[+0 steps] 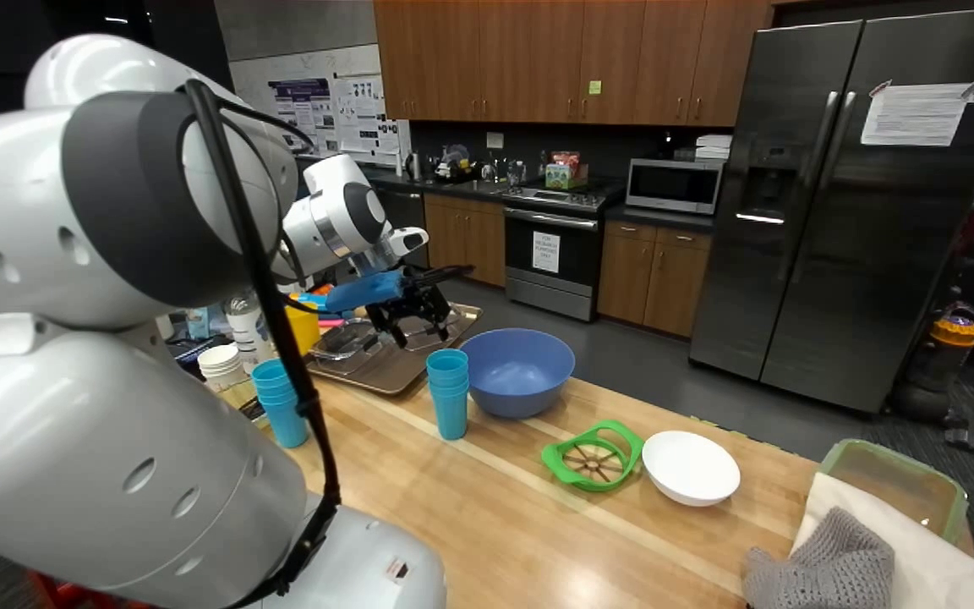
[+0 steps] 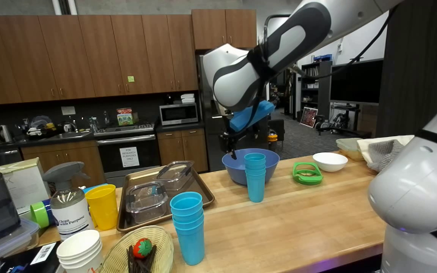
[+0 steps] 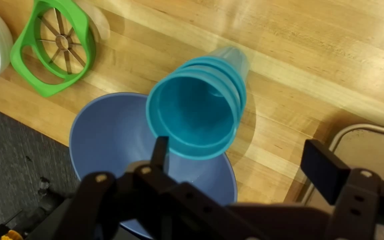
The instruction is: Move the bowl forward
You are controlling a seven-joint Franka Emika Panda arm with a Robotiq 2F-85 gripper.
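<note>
Exterior views, both: wooden table [image 1: 487, 516]; tray [image 1: 402, 370] at left; large blue bowl [image 1: 521, 372] at far edge, right of tray; gripper [image 3: 238, 156] above table, fingers [image 3: 323, 170] in wrist view spread apart; stacked blue cups [image 1: 450, 402] just beside bowl, near side; green slicer [image 2: 309, 179] farther right.

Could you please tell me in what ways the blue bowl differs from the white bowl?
Size: the blue bowl is clearly wider than the white bowl.
Depth: the blue bowl is deep, while the white bowl is shallower.
Place: the blue bowl stands beside stacked cups, the white bowl beside the green slicer.
Shared: both are round and stand open side up on the table.
</note>
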